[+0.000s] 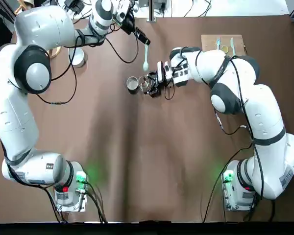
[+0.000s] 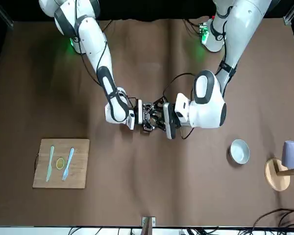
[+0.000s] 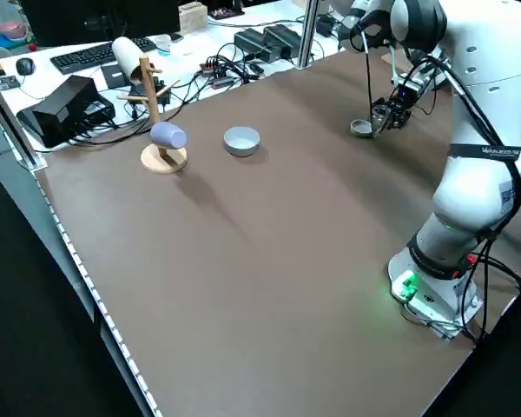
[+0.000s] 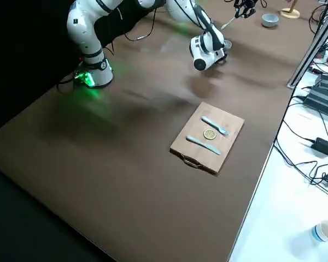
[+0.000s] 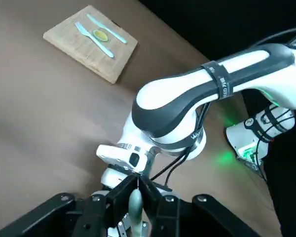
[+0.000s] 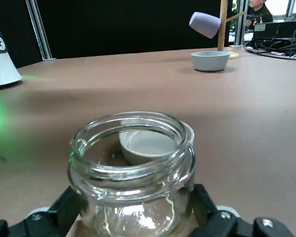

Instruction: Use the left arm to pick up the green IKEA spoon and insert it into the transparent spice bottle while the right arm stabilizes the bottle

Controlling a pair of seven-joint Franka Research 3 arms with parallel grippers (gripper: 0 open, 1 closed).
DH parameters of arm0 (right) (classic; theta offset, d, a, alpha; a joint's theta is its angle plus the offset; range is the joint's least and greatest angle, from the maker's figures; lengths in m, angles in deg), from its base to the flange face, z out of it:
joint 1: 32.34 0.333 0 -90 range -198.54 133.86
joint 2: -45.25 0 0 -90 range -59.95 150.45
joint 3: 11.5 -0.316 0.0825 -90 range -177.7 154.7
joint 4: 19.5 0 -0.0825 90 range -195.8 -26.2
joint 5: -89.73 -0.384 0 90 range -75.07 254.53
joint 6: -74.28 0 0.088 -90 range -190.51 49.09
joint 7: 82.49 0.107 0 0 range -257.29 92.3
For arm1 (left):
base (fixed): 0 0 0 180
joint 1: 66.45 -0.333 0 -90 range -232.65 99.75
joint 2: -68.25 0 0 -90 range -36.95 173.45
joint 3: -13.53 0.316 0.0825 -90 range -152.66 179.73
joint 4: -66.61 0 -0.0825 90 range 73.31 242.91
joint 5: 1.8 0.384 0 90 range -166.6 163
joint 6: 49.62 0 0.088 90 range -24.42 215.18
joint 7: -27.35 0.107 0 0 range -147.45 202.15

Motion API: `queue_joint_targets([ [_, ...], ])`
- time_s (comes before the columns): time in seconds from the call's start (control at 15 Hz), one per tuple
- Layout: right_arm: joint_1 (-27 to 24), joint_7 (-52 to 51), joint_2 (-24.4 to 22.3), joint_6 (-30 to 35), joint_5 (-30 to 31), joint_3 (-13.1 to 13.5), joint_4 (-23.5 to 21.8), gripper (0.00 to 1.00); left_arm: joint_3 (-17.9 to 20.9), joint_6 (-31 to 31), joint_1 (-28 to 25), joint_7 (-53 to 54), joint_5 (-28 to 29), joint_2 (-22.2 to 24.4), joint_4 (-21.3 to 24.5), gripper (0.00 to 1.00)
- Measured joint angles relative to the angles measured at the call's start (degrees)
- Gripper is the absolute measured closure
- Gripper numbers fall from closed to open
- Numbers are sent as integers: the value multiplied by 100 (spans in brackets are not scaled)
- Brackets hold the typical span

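Note:
My left gripper (image 1: 143, 40) is shut on the handle of the pale green spoon (image 1: 145, 58), held above the table with its bowl pointing down toward the bottle. In the left wrist view the spoon (image 5: 134, 203) sits pinched between the black fingers. The clear spice bottle (image 1: 145, 83) stands upright on the brown table, mouth open. My right gripper (image 1: 148, 85) is open around the bottle, and the bottle (image 6: 133, 165) fills the space between its fingers in the right wrist view. The spoon's tip hangs slightly beyond the bottle, not inside it.
A grey metal cup (image 1: 132, 84) stands right beside the bottle. A wooden board (image 1: 223, 45) with a teal fork, knife and a lemon slice lies at the far right. A small bowl (image 1: 77, 58) and a mug stand (image 2: 279, 171) sit at the far left.

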Motion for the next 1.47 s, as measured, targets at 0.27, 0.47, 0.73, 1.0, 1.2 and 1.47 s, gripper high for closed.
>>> queue_joint_targets([
  [0.27,0,0,1,-6,-1,0,0,0,1,-6,-23,688,-66,-91,1,89],
  [0.47,0,0,10,-11,-1,0,0,0,1,-42,-76,1171,-66,-194,38,89],
  [0.73,0,0,12,-12,-2,0,0,0,2,-330,-182,1720,-68,-237,61,89],
  [1.0,0,0,12,-12,-2,0,0,0,2,-423,-224,2307,-210,-263,147,89],
  [1.2,0,0,12,-12,-2,0,0,0,2,-424,-224,2742,-366,-336,275,89],
  [1.47,0,0,12,-12,-3,0,0,0,2,-442,-224,2842,-372,-393,335,89],
])
